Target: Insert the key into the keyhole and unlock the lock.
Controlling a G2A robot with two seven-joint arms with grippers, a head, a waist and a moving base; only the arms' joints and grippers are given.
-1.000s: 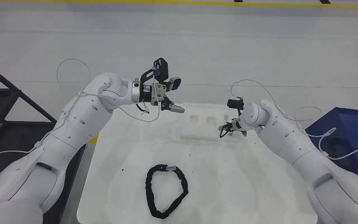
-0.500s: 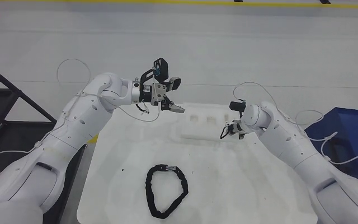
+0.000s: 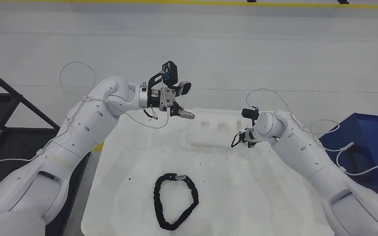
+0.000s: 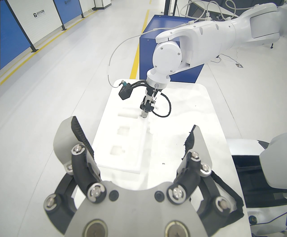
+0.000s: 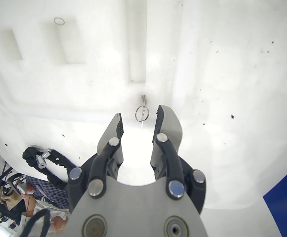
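Key [image 5: 142,112] with a wire ring on it sits at the edge of the white foam block [image 5: 101,67]. Its long axis runs in line with the block's narrow groove, one end against the foam and the thin end towards the right gripper [image 5: 139,119]. That gripper's fingers [image 5: 118,125] are spread, one on each side of the ring, and appear to touch neither side. One rectangular recess of the block holds a small ring [image 5: 54,21]. The chain lock [image 3: 175,200] lies as a closed loop on the surface [image 3: 266,194], well apart from the block, with its metal cylinder [image 5: 41,162] at the loop's far side. The left gripper [image 3: 183,113] hangs above the far left corner, fingers wide apart and holding nothing.
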